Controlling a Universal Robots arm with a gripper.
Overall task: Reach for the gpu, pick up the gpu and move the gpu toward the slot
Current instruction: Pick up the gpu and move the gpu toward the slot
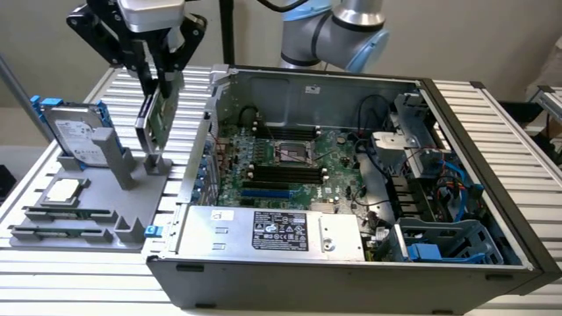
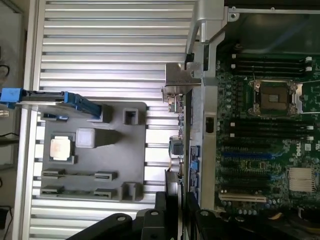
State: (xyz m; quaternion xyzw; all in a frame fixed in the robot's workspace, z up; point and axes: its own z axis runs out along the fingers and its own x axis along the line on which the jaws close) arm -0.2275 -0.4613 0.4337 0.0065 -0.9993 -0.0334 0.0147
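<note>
Gpu (image 1: 156, 125) in claw (image 1: 162, 82), beside case wall (image 1: 200, 141)

- Arm (image 1: 338, 33): silver tube links, light-blue joint caps, black cable above.
- Gripper (image 1: 162, 79): black linkage fingers below a pale grey body.

The tool (image 2: 177, 210) grips the edge-on gpu (image 2: 180, 120).

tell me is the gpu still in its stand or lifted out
Lifted out. The gpu hangs upright on edge in the gripper, its lower end clear above the grey stand, beside the case.
</note>
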